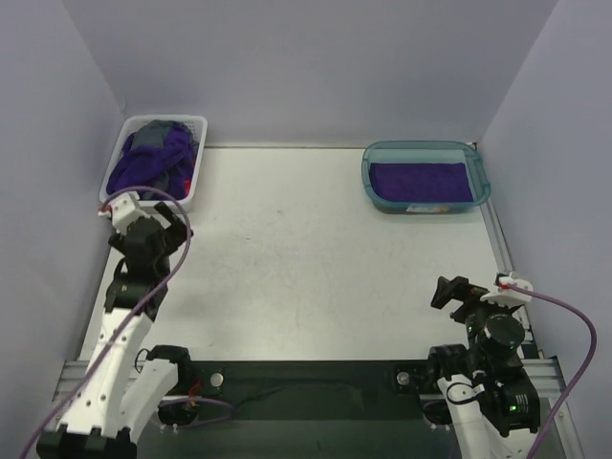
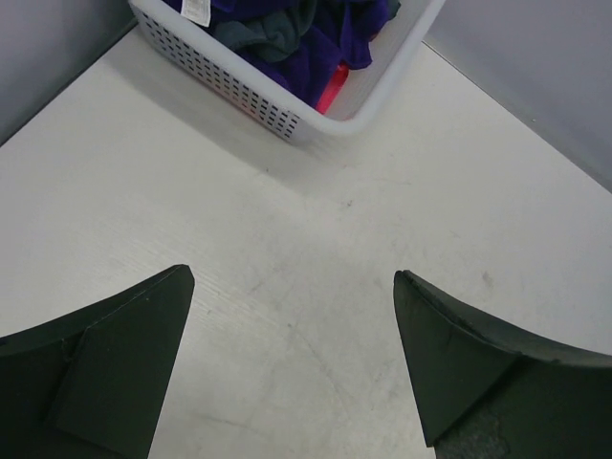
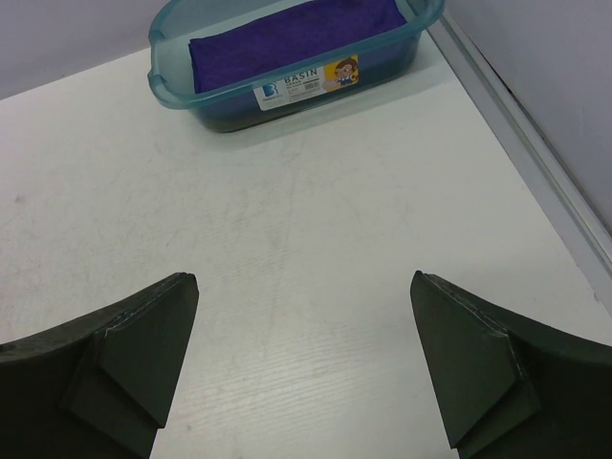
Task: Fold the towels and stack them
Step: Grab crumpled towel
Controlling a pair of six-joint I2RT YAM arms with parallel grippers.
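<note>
Crumpled towels (image 1: 153, 158), deep purple and slate grey with a flash of pink, are seen heaped in the white lattice basket (image 1: 200, 164). The left gripper (image 1: 153, 216) is poised just short of the basket's near wall, its fingers spread wide and empty. The right gripper (image 1: 463, 294), equally spread and holding nothing, is stationed well apart from the basket. A folded purple towel (image 1: 421, 179) is laid in the teal tub (image 1: 367, 172), far to the basket's right. The left arm is judged nearer for the next pick.
</note>
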